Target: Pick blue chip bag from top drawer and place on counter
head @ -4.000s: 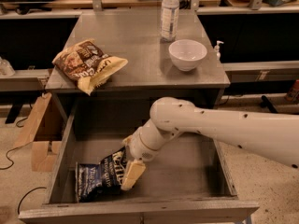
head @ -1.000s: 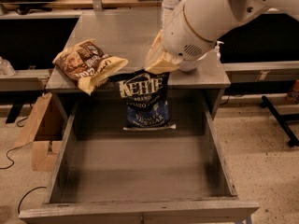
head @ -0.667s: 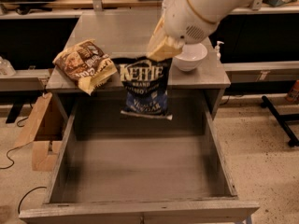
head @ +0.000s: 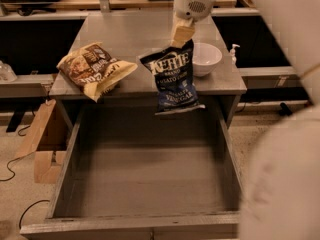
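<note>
Blue Kettle chip bag [head: 172, 79] is hanging from my gripper [head: 181, 36], clamped on its top, over the counter's [head: 125, 31] front edge; top drawer [head: 145, 179] is standing vacated; set-down pending.

gripper [head: 181, 36] with blue chip bag [head: 175, 81] over counter [head: 129, 30] | brown bag [head: 93, 69] left | bowl [head: 206, 59] right

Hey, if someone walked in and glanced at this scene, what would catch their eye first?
The blue chip bag dangles from the gripper, shut on its top edge, near the front edge of the counter. Below, the top drawer stands pulled wide open. A brown snack bag lies at the counter's left front.
</note>
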### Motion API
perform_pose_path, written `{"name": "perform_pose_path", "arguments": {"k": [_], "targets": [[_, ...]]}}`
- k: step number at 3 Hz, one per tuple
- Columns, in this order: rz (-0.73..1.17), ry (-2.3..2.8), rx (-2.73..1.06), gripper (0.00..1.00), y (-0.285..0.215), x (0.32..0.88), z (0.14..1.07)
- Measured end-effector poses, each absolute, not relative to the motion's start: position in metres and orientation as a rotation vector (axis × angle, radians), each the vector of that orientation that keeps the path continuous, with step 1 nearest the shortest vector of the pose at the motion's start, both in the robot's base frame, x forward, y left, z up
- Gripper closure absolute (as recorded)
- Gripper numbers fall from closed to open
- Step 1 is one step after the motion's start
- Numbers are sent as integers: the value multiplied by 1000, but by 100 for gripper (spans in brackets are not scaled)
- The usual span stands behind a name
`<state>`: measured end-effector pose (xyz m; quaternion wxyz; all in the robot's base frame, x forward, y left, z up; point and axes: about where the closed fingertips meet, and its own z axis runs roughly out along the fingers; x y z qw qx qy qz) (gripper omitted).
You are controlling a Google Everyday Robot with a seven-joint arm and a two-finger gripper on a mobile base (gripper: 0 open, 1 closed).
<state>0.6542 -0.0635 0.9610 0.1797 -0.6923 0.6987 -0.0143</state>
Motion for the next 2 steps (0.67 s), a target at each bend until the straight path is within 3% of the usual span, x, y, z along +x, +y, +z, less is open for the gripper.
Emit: {"name": "perform_pose_path", "arguments": {"k": [2], "targets": [[-133,1840,-1999,100,18,718,990]]}}
